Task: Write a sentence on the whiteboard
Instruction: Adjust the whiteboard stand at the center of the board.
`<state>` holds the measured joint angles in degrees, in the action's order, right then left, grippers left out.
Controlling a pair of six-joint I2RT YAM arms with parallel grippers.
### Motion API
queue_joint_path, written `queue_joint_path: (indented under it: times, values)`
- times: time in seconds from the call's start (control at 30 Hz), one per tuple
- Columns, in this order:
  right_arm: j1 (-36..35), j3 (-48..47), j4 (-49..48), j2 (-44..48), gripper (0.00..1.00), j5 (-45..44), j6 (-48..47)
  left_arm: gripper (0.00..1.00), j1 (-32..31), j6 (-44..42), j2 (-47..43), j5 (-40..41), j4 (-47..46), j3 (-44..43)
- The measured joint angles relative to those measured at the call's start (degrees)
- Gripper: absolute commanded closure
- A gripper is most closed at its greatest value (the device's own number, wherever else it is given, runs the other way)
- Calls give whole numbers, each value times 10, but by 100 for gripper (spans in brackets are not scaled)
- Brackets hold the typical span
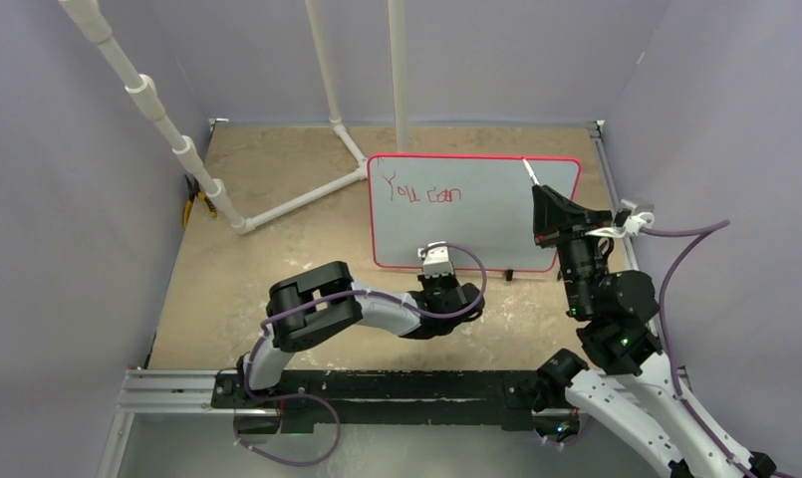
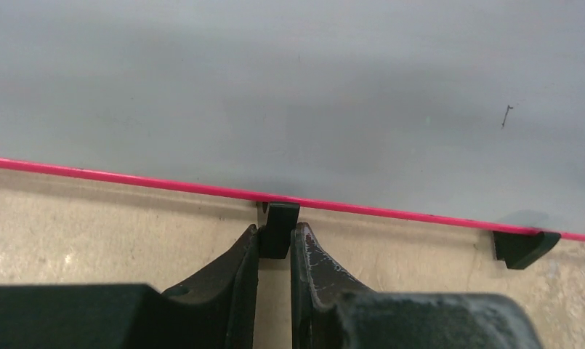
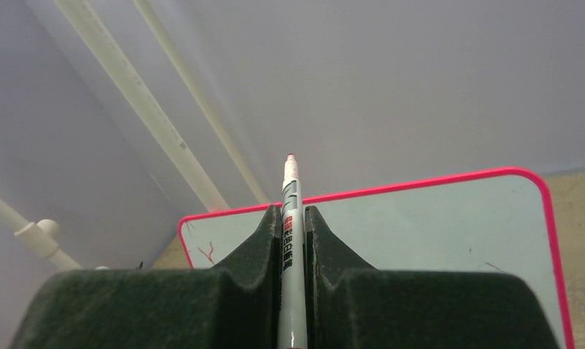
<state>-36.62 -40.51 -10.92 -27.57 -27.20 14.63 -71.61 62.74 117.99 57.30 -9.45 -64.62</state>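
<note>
Tan tabletop (image 1: pixel 257 269), whiteboard (image 1: pixel 476 234) with red sentence (image 1: pixel 424 192), left gripper (image 2: pixel 276 240) pinching its black foot (image 2: pixel 282 212) — right gripper (image 3: pixel 293 218) clamping a marker (image 3: pixel 291 178).

whiteboard (image 1: pixel 496 224): big white rectangle, rounded corners, thin red-pink frame, small black feet (image 2: pixel 525 249) along the bottom edge
pose: propped up on its long edge on the tan table (image 1: pixel 267 259), face toward the near side
sentence (image 1: pixel 426 192): thin red handwriting, reads "You can", pretty wobbly
spot: upper left of the board face, small against all that white
</note>
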Motion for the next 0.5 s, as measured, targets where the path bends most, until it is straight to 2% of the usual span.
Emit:
queue_joint_path:
  times: [0.33,0.37,0.43,0.5]
  values:
    - [0,-9,10,-13,100,14,-1,100,25,-44,9,20,-12,-3]
    - [0,-9,12,-15,100,15,-1,96,28,-49,10,20,-13,-3]
    - [0,-10,17,-16,100,18,-1,80,32,-55,10,20,-15,-3]
    - [0,-10,27,-15,100,24,0,69,34,-63,10,17,-17,-3]
